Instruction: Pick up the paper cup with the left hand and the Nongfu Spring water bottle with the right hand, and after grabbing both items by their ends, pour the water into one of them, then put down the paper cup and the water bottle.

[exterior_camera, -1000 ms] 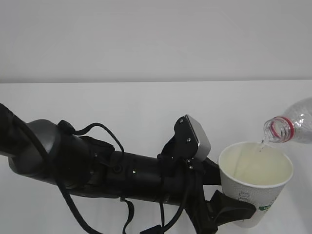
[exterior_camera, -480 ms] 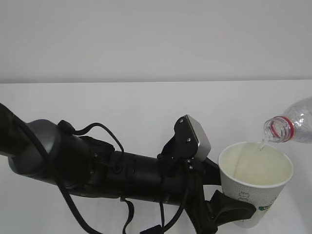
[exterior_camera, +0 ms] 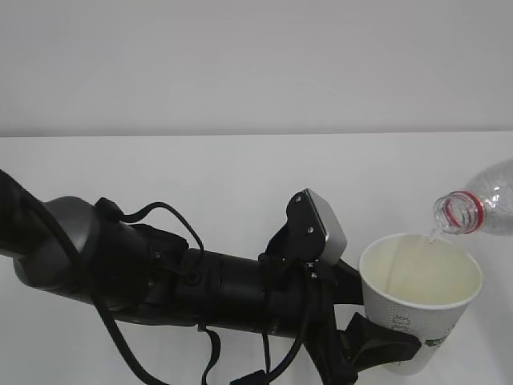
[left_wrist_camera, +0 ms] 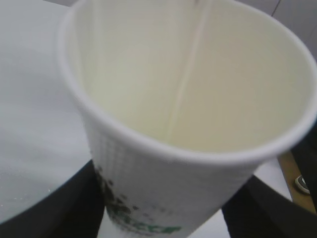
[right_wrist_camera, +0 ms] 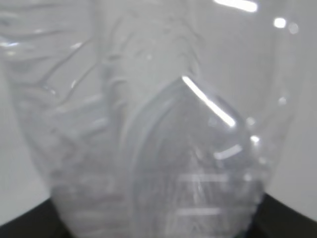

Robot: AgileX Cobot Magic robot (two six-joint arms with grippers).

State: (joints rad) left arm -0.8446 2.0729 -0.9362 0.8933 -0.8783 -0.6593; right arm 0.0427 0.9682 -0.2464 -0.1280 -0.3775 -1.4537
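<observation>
While the left hand [exterior_camera: 365,345] clasps the paper cup [exterior_camera: 421,301] low in its jaws above the table [exterior_camera: 200,176], the right hand's jaws grip the tipped Nongfu Spring water bottle [exterior_camera: 481,200] pouring water [left_wrist_camera: 185,94]; next, judging by the task, righting it

We count one paper cup [exterior_camera: 417,309], one Nongfu Spring water bottle [exterior_camera: 481,204], one robot arm in exterior view [exterior_camera: 200,285], one white table [exterior_camera: 200,176]
</observation>
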